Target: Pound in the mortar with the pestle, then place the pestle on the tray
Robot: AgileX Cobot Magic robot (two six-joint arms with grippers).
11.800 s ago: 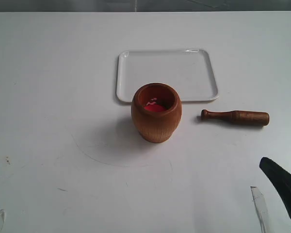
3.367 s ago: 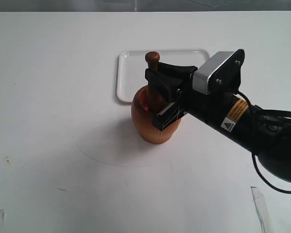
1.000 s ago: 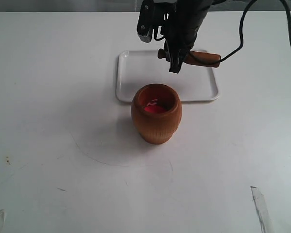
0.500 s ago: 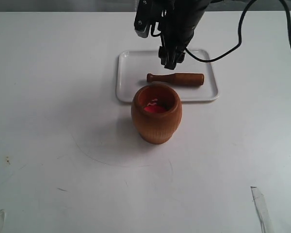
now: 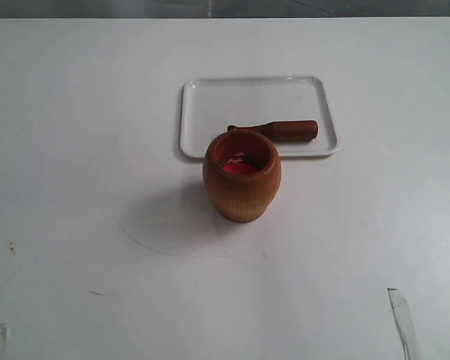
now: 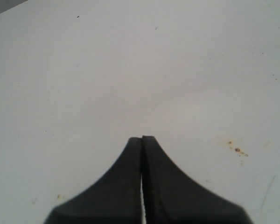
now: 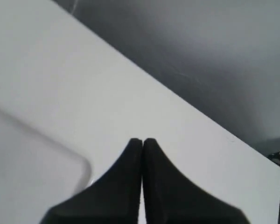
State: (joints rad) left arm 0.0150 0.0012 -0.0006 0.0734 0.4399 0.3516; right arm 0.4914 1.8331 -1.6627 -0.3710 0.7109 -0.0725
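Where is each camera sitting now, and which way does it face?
Exterior: high up, looking down on the table with mortar, tray and pestle; no arm shows.
Left wrist: behind the left gripper, shut, facing bare, speckled table.
Right wrist: behind the right gripper, shut, facing the table's edge over a tray corner.
Shared: exterior and right wrist both show the tray.

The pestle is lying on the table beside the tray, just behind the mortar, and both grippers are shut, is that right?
Not quite. The exterior view shows the pestle lying on the tray, not beside it. The rest holds: it is just behind the mortar, and the left gripper and right gripper are both shut.
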